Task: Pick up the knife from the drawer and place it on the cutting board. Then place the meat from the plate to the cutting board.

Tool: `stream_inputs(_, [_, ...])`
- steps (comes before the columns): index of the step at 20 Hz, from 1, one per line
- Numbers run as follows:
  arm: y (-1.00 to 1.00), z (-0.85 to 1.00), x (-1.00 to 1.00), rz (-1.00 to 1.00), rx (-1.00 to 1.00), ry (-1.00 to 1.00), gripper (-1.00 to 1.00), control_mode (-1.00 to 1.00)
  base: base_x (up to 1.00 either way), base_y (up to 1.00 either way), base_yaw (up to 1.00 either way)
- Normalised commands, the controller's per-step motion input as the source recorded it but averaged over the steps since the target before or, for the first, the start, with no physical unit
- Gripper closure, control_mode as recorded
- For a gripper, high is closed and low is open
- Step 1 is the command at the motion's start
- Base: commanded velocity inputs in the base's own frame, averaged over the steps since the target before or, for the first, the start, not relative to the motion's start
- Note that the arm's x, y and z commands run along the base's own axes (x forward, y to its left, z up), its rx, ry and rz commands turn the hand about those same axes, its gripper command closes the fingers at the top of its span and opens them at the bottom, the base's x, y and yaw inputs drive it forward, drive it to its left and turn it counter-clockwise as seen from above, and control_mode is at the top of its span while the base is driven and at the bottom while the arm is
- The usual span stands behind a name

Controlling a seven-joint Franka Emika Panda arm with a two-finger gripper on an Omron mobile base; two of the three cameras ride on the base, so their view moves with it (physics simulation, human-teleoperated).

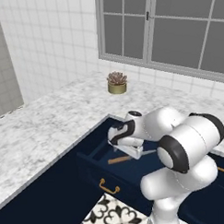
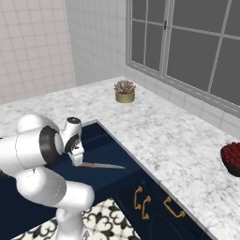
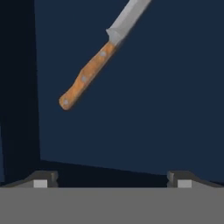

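Note:
The dark navy drawer (image 1: 95, 166) stands pulled out under the marble counter. The knife (image 3: 93, 65) lies flat on its floor, tan handle toward me and silver blade running away. It also shows as the knife (image 1: 121, 159) and the knife (image 2: 101, 165) in the base views. My gripper (image 3: 111, 181) hangs open just above the drawer floor, short of the handle's end, with nothing between its fingertips (image 3: 41, 180). From the base I see the gripper (image 1: 130, 152) reaching down into the drawer (image 2: 108, 149). The cutting board, the plate and the meat are out of view.
A potted succulent (image 1: 116, 82) stands on the white marble counter (image 1: 45, 126) below the window. A dark bowl of red fruit (image 2: 232, 159) sits at the counter's right edge. Brass handles (image 2: 142, 202) line the navy cabinet fronts. A patterned tile floor (image 1: 111, 217) lies below.

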Motion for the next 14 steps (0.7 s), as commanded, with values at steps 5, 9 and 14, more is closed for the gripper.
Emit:
stream_inputs(5, [0.01, -0.41, 0.05, -0.2, -0.04, 0.0, -1.0, -1.0, 0.0, 0.0, 0.0])
stream_inputs(9, [-0.01, -0.2, 0.02, -0.12, 0.0, 0.0, -1.0, -1.0, 0.0, 0.0, 0.0])
stream_inputs(14, [-0.13, -0.2, 0.14, -0.01, 0.05, 0.0, -1.0, -1.0, 0.0, 0.0, 0.0])
